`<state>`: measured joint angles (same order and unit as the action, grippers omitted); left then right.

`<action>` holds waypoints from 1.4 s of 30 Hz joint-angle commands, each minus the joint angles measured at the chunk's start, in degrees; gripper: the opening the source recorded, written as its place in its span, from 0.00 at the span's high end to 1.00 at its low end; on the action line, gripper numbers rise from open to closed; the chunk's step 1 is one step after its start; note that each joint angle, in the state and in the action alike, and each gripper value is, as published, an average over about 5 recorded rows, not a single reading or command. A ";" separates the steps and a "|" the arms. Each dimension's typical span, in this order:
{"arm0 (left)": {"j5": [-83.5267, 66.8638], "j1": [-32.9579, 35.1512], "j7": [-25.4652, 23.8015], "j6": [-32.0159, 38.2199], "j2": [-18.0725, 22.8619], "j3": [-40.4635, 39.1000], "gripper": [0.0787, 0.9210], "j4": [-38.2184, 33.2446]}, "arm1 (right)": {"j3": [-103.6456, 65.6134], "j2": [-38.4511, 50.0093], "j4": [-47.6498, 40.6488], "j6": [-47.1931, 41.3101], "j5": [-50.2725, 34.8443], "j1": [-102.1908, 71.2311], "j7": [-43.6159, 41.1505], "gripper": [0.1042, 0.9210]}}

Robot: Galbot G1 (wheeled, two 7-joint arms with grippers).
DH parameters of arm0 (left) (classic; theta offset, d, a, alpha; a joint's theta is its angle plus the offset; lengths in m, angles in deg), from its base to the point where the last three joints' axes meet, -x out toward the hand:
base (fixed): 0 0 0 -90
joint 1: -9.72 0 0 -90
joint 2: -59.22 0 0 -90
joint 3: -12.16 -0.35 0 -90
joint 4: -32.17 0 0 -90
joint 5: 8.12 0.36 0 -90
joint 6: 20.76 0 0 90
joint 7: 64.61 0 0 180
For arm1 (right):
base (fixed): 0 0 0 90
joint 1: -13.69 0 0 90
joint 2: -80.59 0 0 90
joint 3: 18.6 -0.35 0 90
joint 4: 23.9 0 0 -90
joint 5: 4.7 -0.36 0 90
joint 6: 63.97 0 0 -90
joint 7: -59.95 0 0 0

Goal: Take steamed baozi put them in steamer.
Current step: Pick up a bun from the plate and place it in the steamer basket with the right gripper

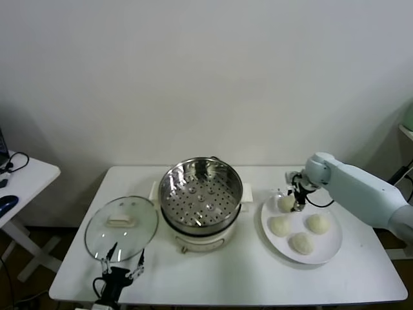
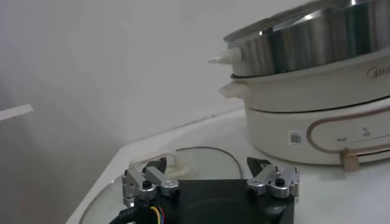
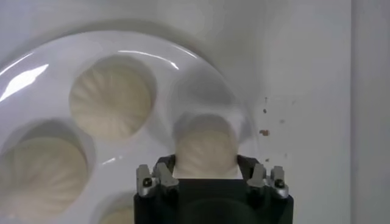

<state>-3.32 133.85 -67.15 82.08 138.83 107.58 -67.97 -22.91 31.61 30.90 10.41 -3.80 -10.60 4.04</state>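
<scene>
Several off-white steamed baozi lie on a white plate [image 1: 335, 248] at the right of the table. My right gripper [image 1: 298, 206] is down on the back-left baozi [image 1: 286, 202]. In the right wrist view its fingers [image 3: 166, 165] press against both sides of that baozi [image 3: 206, 149], which rests on the plate [image 3: 201, 85]. Three more baozi [image 3: 111, 103] [image 3: 42, 176] lie beside it. The steamer [image 1: 201, 194], a shiny pot with a perforated tray and nothing on it, stands at the table's middle. My left gripper [image 1: 121, 263] waits open at the front left.
A round glass lid [image 1: 121, 226] with a white handle lies left of the steamer, right in front of the left gripper [image 2: 206, 164]. The steamer's cream base [image 2: 317, 122] rises beyond it. A second white table [image 1: 19, 174] stands at the far left.
</scene>
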 commanded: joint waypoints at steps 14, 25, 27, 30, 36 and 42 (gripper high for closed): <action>-0.04 -0.16 0.14 0.16 -0.08 0.51 0.12 -0.08 | 25.95 7.50 20.85 4.84 -12.69 32.69 -1.48 0.35; -0.07 -0.01 0.26 0.05 -0.22 0.67 0.12 -0.68 | 35.52 0.25 34.08 17.79 -15.79 51.16 -1.46 0.36; -0.07 0.07 0.27 0.09 -0.26 0.76 0.12 -0.75 | 35.56 -2.17 35.01 20.43 -15.83 52.06 -1.50 0.36; 0.00 0.23 0.28 0.10 -0.25 0.81 0.12 -0.92 | 35.15 -6.24 35.11 23.73 -16.63 52.36 -1.53 0.36; 0.15 0.57 0.28 0.08 -0.19 1.05 0.12 -1.29 | 34.76 -15.08 28.83 31.29 -13.90 49.47 -0.57 0.36; 0.15 0.67 0.31 0.09 -0.12 1.88 0.12 -1.45 | 34.16 -22.79 21.56 36.37 -10.46 44.64 1.35 0.37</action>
<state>-3.19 134.47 -66.83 82.18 138.67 109.31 -69.34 9.60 19.79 57.64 37.39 -16.61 34.80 4.11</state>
